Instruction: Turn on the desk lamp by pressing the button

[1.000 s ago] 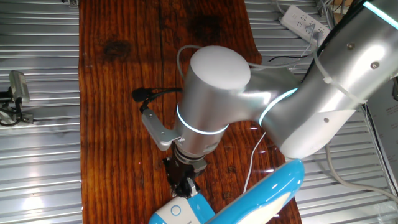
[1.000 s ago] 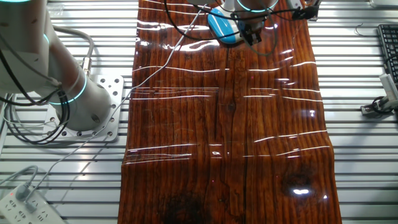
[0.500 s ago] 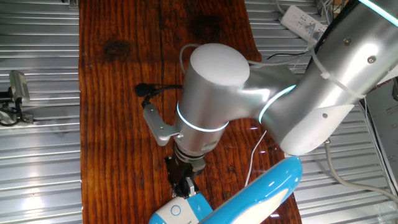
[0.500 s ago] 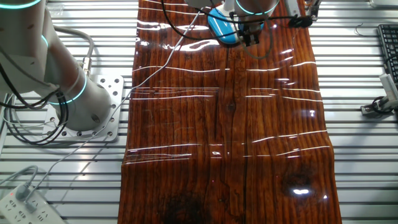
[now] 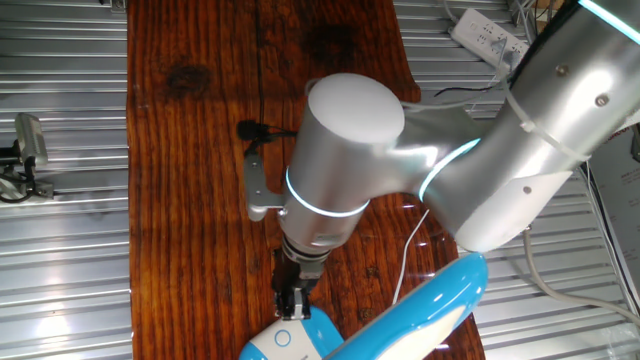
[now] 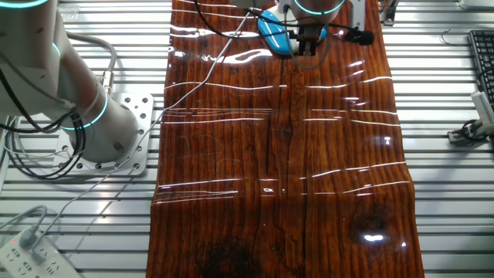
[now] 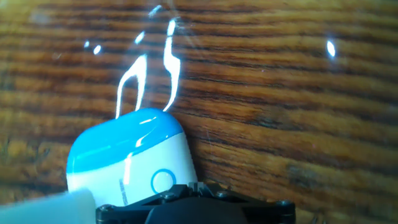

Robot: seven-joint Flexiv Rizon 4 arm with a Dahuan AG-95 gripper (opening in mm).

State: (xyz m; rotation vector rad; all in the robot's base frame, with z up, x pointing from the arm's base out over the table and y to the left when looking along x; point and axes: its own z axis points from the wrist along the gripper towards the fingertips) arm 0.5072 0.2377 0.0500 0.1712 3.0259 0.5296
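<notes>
The desk lamp's blue and white base (image 5: 287, 342) lies at the near edge of the wooden board, and its long sky-blue arm (image 5: 425, 305) stretches to the right. A round ringed button (image 7: 163, 182) sits on the white part of the base (image 7: 127, 158). My gripper (image 5: 292, 302) points down just above the base's edge, next to the button. In the hand view its fingertips (image 7: 197, 185) sit together with no gap, just right of the button. In the other fixed view the gripper (image 6: 302, 46) is beside the lamp base (image 6: 274, 35).
The glossy wooden board (image 6: 282, 154) lies on a ribbed metal table. The lamp's thin white cord (image 5: 407, 250) runs under my arm. A power strip (image 5: 488, 38) lies at the far right, and a metal clamp (image 5: 25, 150) at the left.
My wrist has turned, so the side bracket swung from lower left to upright. The gripper has stayed in place by the lamp base. The lamp has not moved.
</notes>
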